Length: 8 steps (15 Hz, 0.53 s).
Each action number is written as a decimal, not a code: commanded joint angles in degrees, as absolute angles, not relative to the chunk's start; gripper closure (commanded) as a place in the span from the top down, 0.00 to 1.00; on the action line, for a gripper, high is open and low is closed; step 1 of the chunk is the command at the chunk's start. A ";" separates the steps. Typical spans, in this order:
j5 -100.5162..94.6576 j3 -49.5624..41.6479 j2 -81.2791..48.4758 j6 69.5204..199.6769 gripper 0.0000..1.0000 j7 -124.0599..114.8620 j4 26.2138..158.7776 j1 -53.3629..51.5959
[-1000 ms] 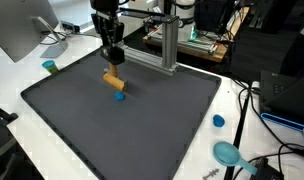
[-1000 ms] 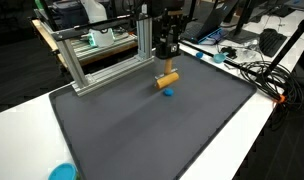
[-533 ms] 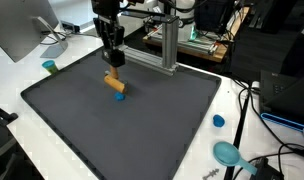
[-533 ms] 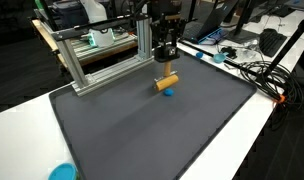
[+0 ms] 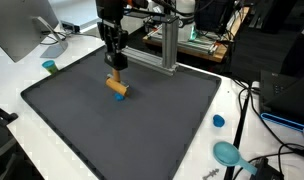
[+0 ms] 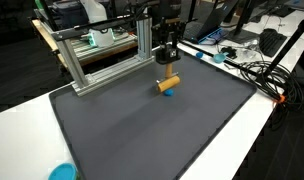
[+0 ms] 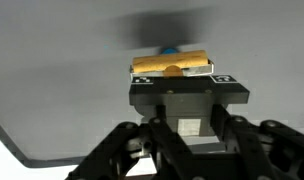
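In an exterior view: fingers [image 5: 116, 74] closed on a black block on the handle of a wooden cylinder [image 5: 116, 87], held level right over a blue piece [image 5: 120, 97]; contact unclear. Dark mat [image 5: 142, 130] covers the white table [image 5: 12, 85]; monitor [image 5: 17, 35] behind.
In an exterior view: aluminium frame [image 6: 97, 65] along the mat's far edge, cables [image 6: 257, 75] beside it.
Wrist view: cylinder lies crosswise at the fingertips, blue piece just beyond.

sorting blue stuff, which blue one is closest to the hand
The small blue piece on the dark mat, beside the wooden peg under the hand. The other blue ones sit off the mat.
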State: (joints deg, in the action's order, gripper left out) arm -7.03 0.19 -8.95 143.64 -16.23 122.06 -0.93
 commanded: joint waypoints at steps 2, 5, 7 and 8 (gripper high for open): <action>-7.75 -0.37 -9.06 144.39 0.21 -17.77 122.02 -2.25; -8.19 -0.57 -10.15 145.14 0.21 -18.38 121.59 -2.58; -8.92 -0.96 -10.71 145.73 0.21 -19.30 121.14 -2.73; -9.09 -1.14 -10.81 146.10 0.21 -19.80 120.97 -2.78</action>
